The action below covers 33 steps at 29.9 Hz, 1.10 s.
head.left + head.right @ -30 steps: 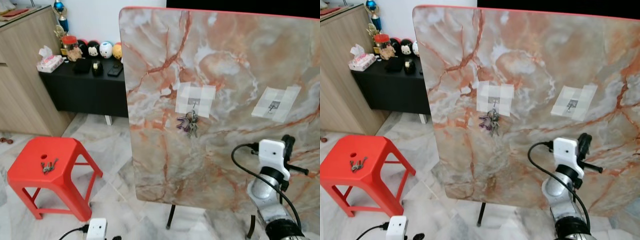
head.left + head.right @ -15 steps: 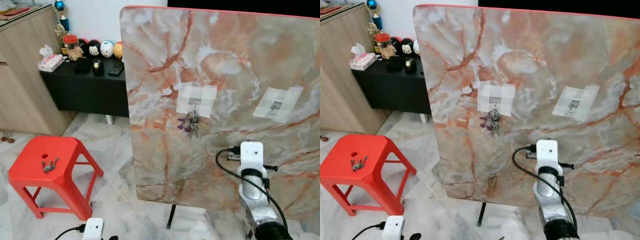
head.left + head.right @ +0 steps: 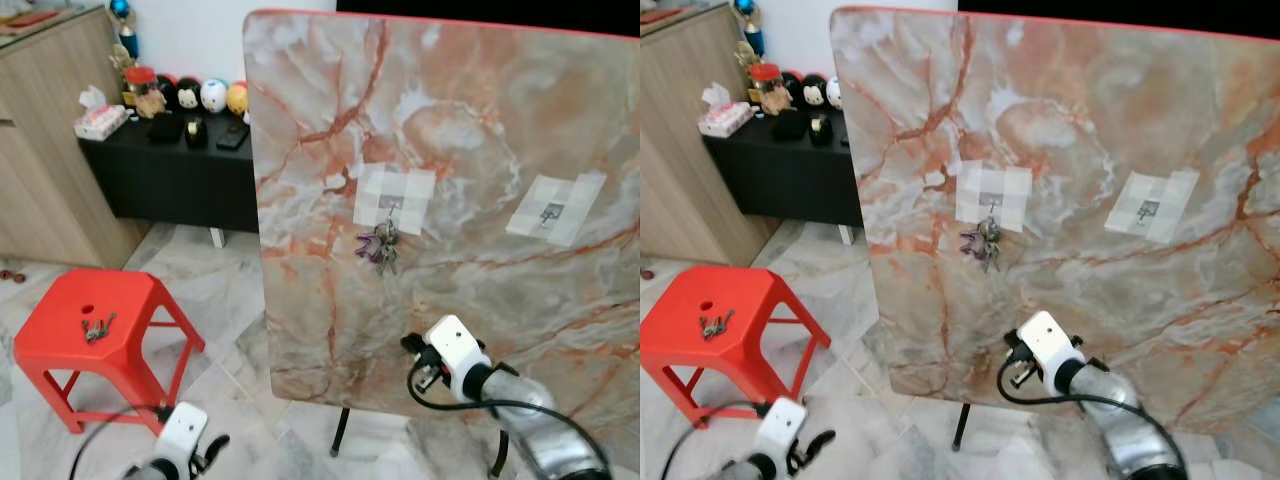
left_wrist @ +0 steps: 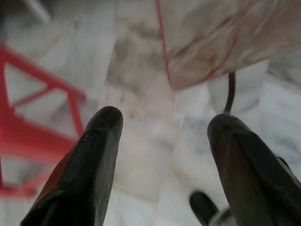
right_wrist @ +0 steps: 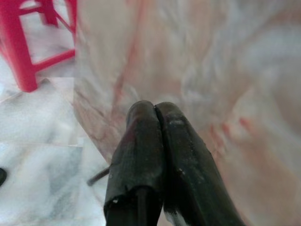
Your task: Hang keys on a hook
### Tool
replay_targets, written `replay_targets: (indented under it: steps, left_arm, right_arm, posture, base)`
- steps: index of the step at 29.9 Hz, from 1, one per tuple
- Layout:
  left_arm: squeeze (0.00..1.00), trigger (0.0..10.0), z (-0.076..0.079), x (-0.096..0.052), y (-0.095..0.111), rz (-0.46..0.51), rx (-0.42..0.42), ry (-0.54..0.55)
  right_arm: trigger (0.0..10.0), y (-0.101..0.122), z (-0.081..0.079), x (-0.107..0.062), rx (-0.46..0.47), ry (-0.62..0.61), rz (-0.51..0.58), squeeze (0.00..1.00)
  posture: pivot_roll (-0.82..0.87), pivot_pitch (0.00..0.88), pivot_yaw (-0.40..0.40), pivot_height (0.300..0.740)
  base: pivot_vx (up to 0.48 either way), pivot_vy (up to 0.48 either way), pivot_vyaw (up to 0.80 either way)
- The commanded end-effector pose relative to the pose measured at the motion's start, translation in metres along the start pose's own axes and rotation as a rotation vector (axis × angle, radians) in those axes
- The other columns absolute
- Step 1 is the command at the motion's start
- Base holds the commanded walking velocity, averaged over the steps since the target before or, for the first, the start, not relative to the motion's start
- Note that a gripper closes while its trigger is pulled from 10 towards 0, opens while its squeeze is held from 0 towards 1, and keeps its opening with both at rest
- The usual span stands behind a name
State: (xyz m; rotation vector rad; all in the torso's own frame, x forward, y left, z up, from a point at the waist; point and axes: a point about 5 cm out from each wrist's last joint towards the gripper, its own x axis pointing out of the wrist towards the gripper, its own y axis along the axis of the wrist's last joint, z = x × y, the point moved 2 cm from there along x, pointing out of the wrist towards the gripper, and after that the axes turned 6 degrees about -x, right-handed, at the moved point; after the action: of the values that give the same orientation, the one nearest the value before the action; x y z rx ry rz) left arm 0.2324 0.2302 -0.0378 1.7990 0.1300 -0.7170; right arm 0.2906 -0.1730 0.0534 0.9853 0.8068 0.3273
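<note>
Left eye view: we see a big tilted board of orange and white marble standing on thin black legs. A bunch of purple and silver keys already hangs on a small hook in a pale taped square near the board's middle. At about three o'clock from it sits a second pale taped square with a bare hook.

More small grey keys lie on top of the red plastic stool, far off at about eight o'clock from the hanging bunch.

Our right gripper is low in front of the board, at about five o'clock from the hanging keys. Its two black fingers are pressed together and hold nothing. Our left gripper is down by the white marble floor, near the stool, with its fingers spread wide and nothing between them.

We think the stool keys are thin and flat, so our fingers could slip off them. Our right arm is close to the board and could bump it and shake the hanging keys loose.
</note>
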Motion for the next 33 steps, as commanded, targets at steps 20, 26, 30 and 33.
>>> replay_targets:
  steps: [20,26,30,33]
  left_arm:
    - [0.0,10.0,0.035,-0.006,0.148,0.387,0.22,-0.559]
    - [0.0,10.0,0.058,-0.015,0.174,0.405,0.165,-0.722]
    - [0.0,10.0,0.065,-0.021,0.179,0.381,0.164,-0.784]
    - [0.0,10.0,0.071,-0.02,0.181,0.377,0.167,-0.817]
  right_arm:
    - [10.0,0.121,-0.025,-0.006,-0.277,0.665,0.323,0.0]
    - [10.0,0.121,-0.035,-0.007,-0.33,0.759,0.302,0.0]
    - [10.0,0.119,-0.035,-0.008,-0.346,0.772,0.28,0.0]
    - [10.0,0.118,-0.035,-0.009,-0.358,0.789,0.269,0.0]
  posture:
    - [0.01,0.0,-0.116,0.74]
    - [0.03,0.0,-0.123,0.74]
    - [0.03,0.0,-0.119,0.74]
    - [0.02,0.0,-0.109,0.74]
  base:
    - [0.0,0.0,0.0]
    - [0.0,0.0,0.0]
    - [0.0,0.0,0.0]
    - [0.0,0.0,0.0]
